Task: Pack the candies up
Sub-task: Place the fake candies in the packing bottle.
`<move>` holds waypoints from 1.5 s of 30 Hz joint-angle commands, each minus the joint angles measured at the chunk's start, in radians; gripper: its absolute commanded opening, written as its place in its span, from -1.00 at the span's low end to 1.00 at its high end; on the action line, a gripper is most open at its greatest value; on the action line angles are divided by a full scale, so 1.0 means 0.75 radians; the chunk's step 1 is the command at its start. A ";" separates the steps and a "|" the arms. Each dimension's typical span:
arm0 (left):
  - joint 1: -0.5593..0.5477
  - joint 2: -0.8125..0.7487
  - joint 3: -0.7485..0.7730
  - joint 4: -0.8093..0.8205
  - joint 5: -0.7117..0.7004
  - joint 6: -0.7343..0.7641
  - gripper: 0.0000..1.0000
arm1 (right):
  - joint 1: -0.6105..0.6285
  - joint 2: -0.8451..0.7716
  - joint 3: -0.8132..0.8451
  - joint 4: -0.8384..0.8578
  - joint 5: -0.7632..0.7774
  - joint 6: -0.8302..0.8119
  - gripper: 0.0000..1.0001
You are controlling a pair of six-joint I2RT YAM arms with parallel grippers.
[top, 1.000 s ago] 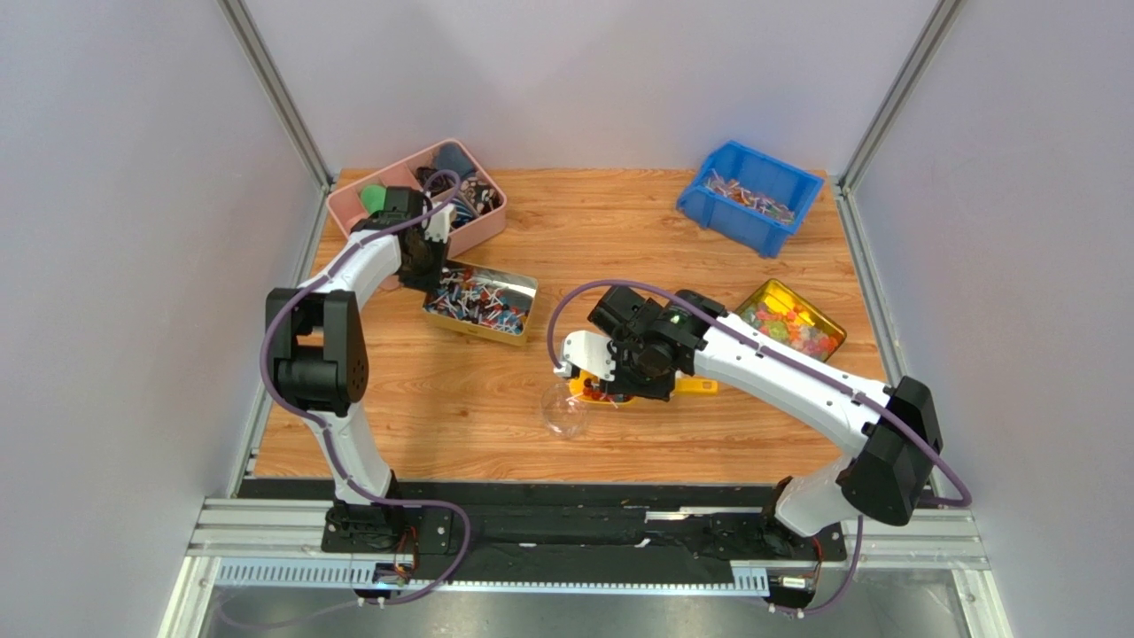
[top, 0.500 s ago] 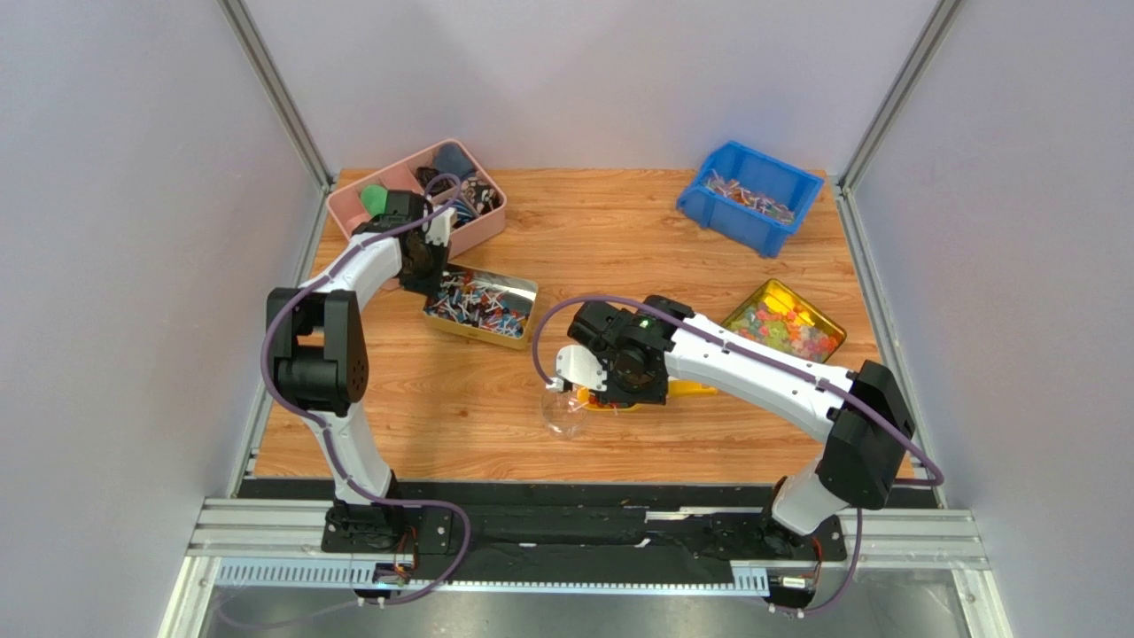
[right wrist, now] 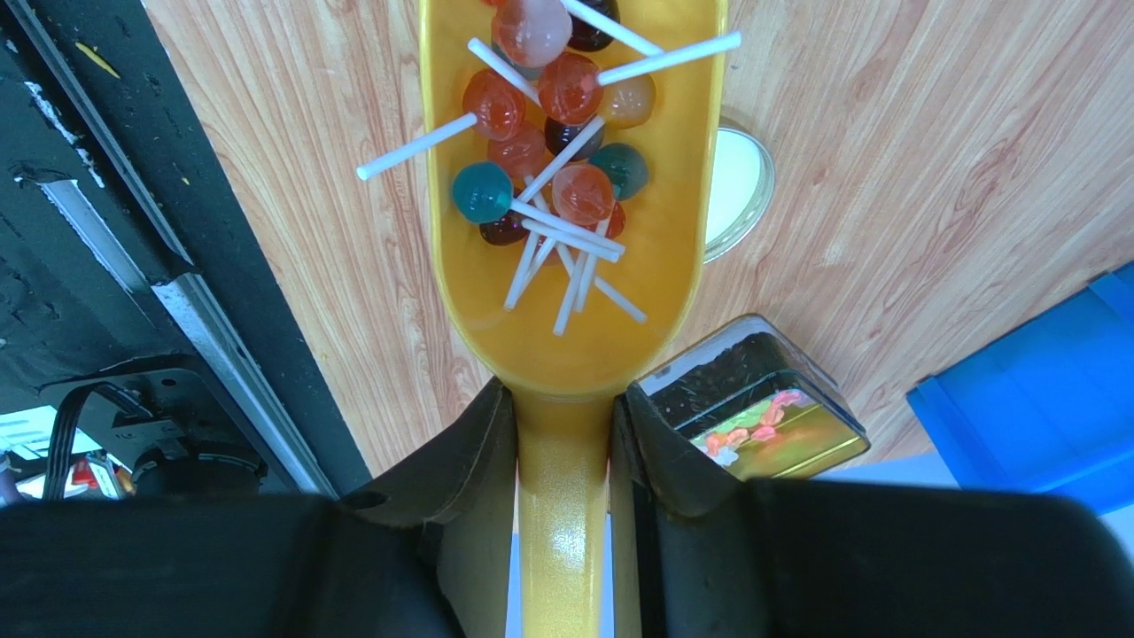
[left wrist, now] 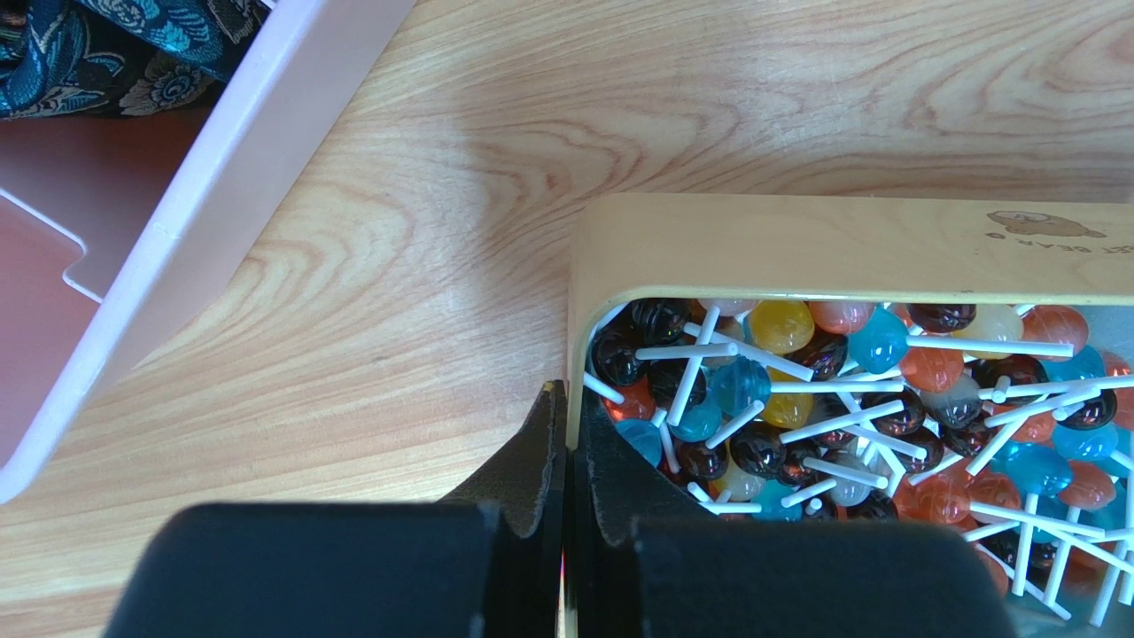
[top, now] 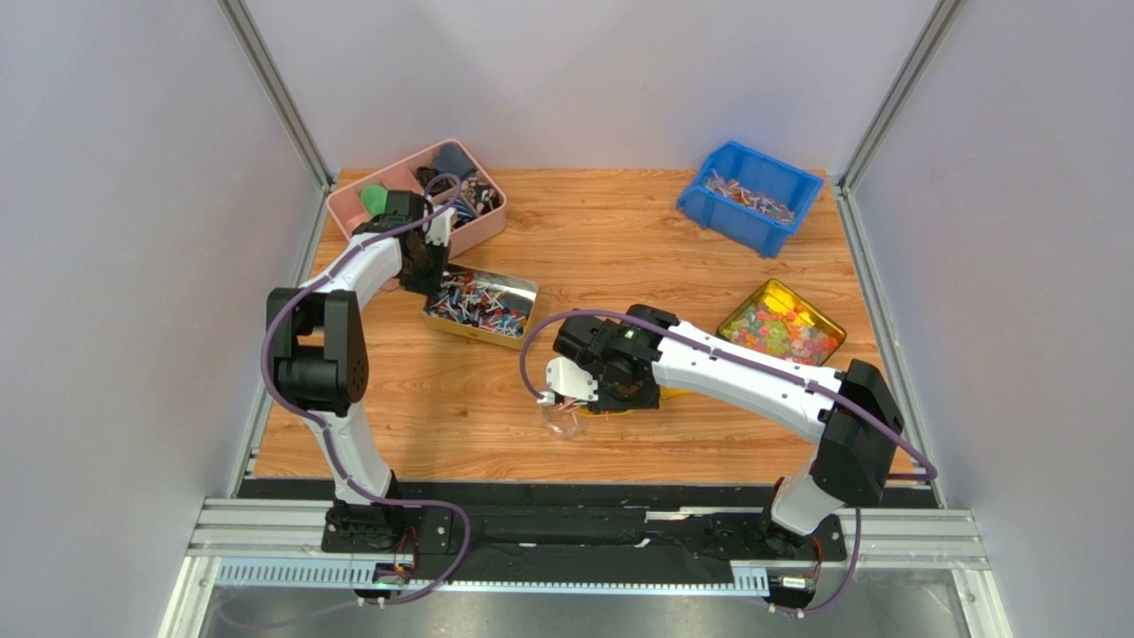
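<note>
Well, my left gripper (left wrist: 566,452) is clamped on the left wall of the tin (left wrist: 799,246). One finger sits outside the wall, the other sits inside among the sweets, and the two are pressed nearly together with only the thin wall between them. The tin lies on the wooden table (top: 626,239) in its left half, just near of the pink tray (top: 399,186), and the two do not touch.

The candies (left wrist: 781,323) fill the tin. They are round lollipops in orange, blue, dark and yellow, with white sticks crossing every way.

My right gripper (right wrist: 566,412) pinches the handle of a yellow scoop (right wrist: 652,266), one finger on each side of the neck. The bowl of the scoop points away from my wrist and carries a small heap of the candies, sticks and all. The end of the bowl runs off the top of my wrist view, so I cannot see its lip.

Seen from above, this hand hangs over the near middle of the table, right above a clear cup (top: 565,415). From my wrist, part of a round lid shows just beside the scoop's bowl. I cannot tell whether the scoop touches the cup.

To the right lies a second tin (top: 785,323) of bright gummies. A blue bin (top: 750,197) sits at the far right.
</note>
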 commanded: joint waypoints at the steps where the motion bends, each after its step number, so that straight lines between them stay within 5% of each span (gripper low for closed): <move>1: 0.005 -0.026 0.009 0.050 0.031 -0.009 -1.00 | 0.017 0.015 0.052 -0.012 0.058 -0.020 -1.00; 45: 0.005 0.007 0.015 0.046 -0.004 -0.005 -1.00 | 0.144 -0.056 -0.042 0.023 0.232 -0.096 -1.00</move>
